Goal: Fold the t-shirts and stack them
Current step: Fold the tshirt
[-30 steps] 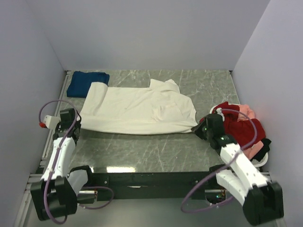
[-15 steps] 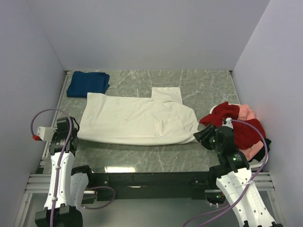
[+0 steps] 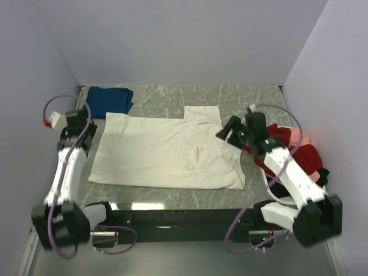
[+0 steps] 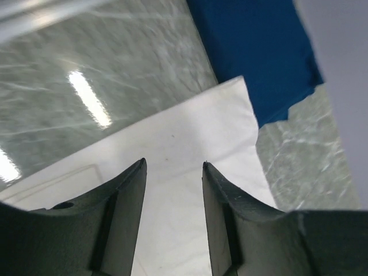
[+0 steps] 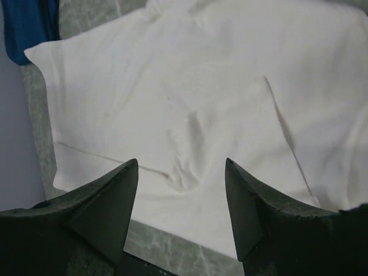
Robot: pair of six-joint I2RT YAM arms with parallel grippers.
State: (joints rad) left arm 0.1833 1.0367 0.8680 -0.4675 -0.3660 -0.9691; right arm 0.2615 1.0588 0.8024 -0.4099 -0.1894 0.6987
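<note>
Left gripper [image 4: 172, 164] hangs with jaws parted and empty over the far left corner of the cream-white t-shirt [image 3: 167, 152]. Right gripper [image 5: 181, 162], spread wide and empty, hovers above its right side. That shirt lies flat mid-table [image 3: 172, 98], the folded dark blue t-shirt [image 3: 108, 101] just beside its far left corner and the red and pink heap [image 3: 299, 154] at right.

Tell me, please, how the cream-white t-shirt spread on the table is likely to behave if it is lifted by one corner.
The cream-white t-shirt would probably sag and drape, not hold its shape: it lies flat with soft creases. It looks thin, so likely light. Pushed, it would likely bunch up rather than slide over the table.
</note>
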